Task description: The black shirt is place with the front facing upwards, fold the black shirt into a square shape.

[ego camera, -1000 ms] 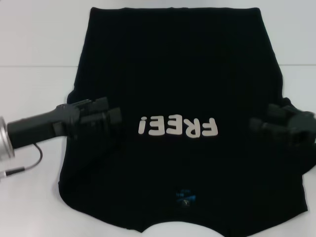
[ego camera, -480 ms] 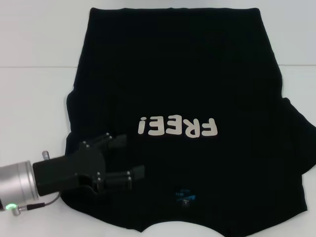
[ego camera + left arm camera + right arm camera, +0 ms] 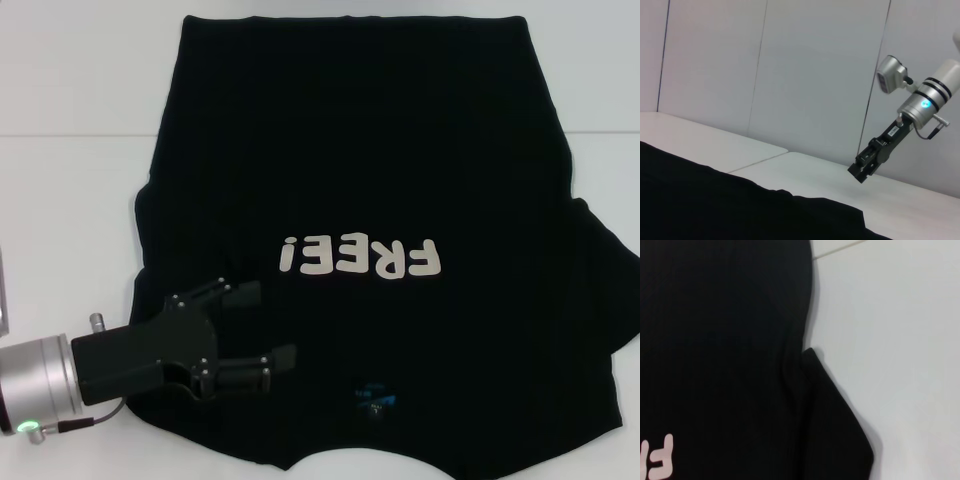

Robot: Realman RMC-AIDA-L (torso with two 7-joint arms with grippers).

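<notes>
Hovering over near-left part of large black cloth shirt (image 3: 360, 170) on white table (image 3: 70, 190): left gripper (image 3: 268, 325), fingers wide apart; right gripper (image 3: 865, 166) raised, spread unclear.

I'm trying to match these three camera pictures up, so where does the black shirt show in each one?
Head view: the black shirt fills the middle, left gripper over its near left part.
Left wrist view: the shirt is a dark strip along the picture's lower edge.
Right wrist view: the shirt covers most of the picture.
Shared landmark: the white table.
</notes>
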